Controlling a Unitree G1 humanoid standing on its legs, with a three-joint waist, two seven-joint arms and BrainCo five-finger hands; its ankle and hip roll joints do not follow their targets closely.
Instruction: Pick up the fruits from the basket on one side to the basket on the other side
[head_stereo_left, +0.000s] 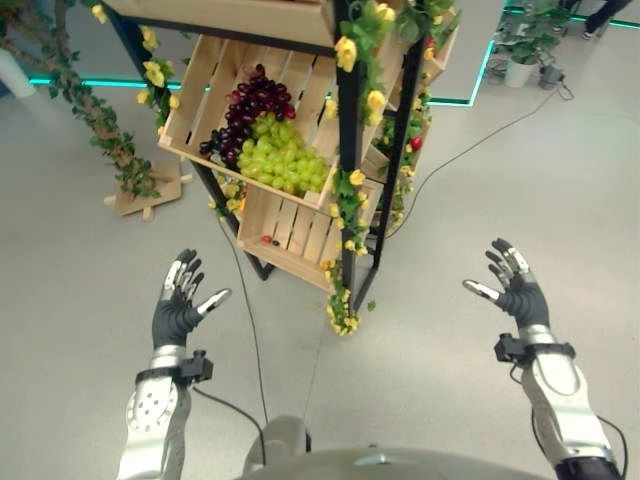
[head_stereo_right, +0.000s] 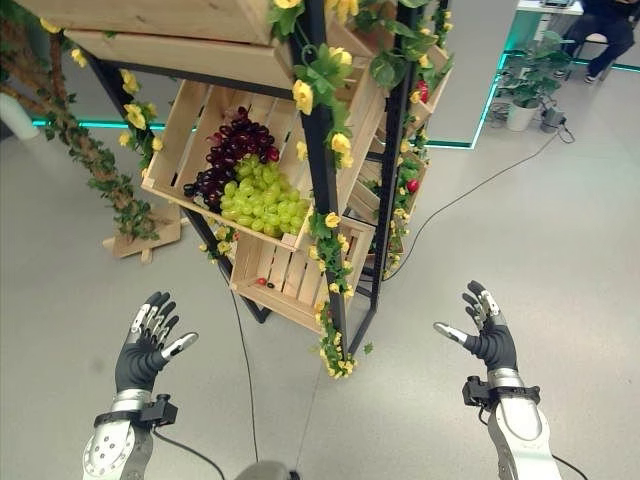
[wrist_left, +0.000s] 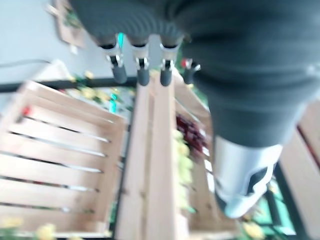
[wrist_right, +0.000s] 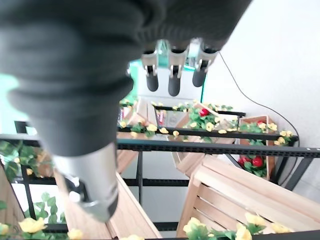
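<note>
A tilted wooden crate (head_stereo_left: 200, 95) on a black metal rack holds dark purple grapes (head_stereo_left: 250, 105) and green grapes (head_stereo_left: 282, 157). Below it a second crate (head_stereo_left: 290, 235) is nearly bare, with one or two tiny fruits (head_stereo_left: 268, 240). On the rack's right side, crates hold red fruits (head_stereo_right: 412, 185). My left hand (head_stereo_left: 178, 305) hovers open, low and left of the rack, holding nothing. My right hand (head_stereo_left: 512, 285) hovers open at the right, also with nothing in it. Both stand well short of the crates.
Yellow flowers and green leaves (head_stereo_left: 350, 200) wind around the rack's black posts (head_stereo_left: 347, 130). A leafy garland on a wooden stand (head_stereo_left: 140, 185) rises at the left. Potted plants (head_stereo_left: 520, 50) stand far right. Grey floor (head_stereo_left: 560, 180) lies open around the rack.
</note>
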